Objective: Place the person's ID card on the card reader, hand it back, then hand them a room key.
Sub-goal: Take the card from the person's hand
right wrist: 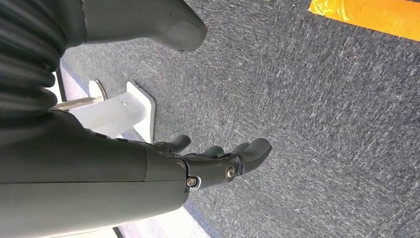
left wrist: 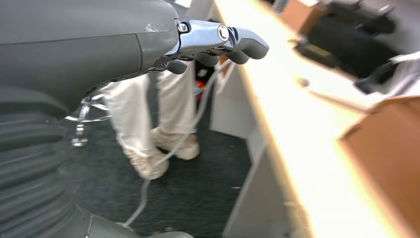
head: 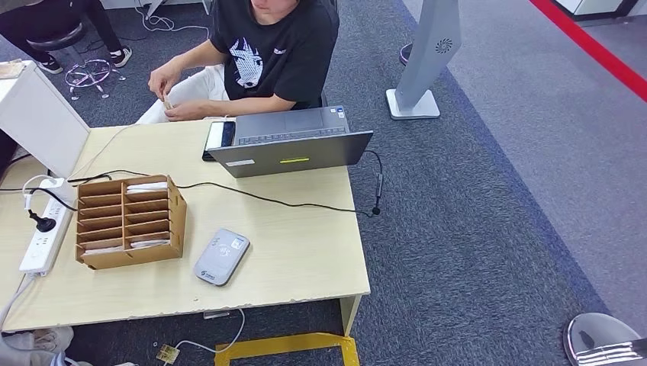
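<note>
card reader (head: 221,256) on table (head: 305,252) — wrist views, empty hands

No lettering is legible; the card reader (head: 221,257) markings are too small.

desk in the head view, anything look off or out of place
Nothing is spilled or damaged. The card reader lies askew to the desk edge, and a black cable trails loosely across the top, looping off the side and back up to the laptop.

Card reader (head: 221,256) unobstructed — organizer (head: 130,219) beside
</note>
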### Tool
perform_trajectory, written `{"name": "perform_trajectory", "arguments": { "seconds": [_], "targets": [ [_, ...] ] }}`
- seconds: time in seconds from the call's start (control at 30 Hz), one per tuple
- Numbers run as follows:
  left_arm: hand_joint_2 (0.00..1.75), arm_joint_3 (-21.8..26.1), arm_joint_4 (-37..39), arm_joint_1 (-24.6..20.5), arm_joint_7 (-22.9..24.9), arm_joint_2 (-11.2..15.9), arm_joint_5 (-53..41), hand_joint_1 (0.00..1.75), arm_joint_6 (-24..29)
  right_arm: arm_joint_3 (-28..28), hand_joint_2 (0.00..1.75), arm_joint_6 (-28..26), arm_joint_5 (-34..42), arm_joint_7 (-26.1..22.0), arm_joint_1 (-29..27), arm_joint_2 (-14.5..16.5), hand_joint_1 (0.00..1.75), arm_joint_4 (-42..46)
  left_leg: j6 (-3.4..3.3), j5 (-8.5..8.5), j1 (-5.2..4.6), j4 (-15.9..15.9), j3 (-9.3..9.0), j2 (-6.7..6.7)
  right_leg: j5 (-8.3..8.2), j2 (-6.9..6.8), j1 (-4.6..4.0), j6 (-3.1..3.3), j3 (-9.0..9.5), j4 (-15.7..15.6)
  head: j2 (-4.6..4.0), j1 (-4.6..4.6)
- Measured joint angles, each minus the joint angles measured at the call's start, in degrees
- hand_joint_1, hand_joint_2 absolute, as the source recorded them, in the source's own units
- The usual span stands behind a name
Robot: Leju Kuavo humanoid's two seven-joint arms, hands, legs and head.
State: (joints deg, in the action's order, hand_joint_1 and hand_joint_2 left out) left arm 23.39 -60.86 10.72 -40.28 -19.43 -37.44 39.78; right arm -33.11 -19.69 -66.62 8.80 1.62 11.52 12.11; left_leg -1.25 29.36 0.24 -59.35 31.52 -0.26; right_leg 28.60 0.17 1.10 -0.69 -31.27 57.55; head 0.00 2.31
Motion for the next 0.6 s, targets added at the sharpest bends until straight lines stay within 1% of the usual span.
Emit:
{"name": "perform_trajectory", "arguments": {
  "seconds": [0.37, 0.5, 0.6],
  "targets": [
    [1.75, -6.77, -13.38, 3.78, 0.0, -0.83, 0.46, 0.0, 0.0, 0.0, 1.75, 0.23, -0.67, -0.03, 0.02, 0.0, 0.0, -0.02, 0.0, 0.0, 0.01, 0.0, 0.0, 0.0, 0.0, 0.0, -0.01, 0.0, 0.0, 0.0, 0.0, -0.01],
    [1.75, -9.05, -20.47, 5.04, 0.0, -0.8, 2.6, 0.0, 0.02, 0.0, 1.75, 0.31, -1.2, 0.38, 0.04, 0.0, 0.0, -0.02, 0.0, 0.0, 0.01, 0.0, 0.0, 0.0, 0.0, 0.0, -0.01, 0.0, 0.0, 0.0, 0.0, -0.01],
    [1.75, -11.63, -27.45, 5.89, 0.0, -0.24, 2.01, 0.0, 0.05, 0.03, 1.75, 0.66, -2.07, 0.87, 0.15, 0.0, 0.0, -0.02, 0.0, -0.01, 0.01, 0.0, 0.0, 0.0, 0.0, 0.0, -0.01, 0.0, 0.01, 0.0, 0.0, 0.0]
  ]
}}
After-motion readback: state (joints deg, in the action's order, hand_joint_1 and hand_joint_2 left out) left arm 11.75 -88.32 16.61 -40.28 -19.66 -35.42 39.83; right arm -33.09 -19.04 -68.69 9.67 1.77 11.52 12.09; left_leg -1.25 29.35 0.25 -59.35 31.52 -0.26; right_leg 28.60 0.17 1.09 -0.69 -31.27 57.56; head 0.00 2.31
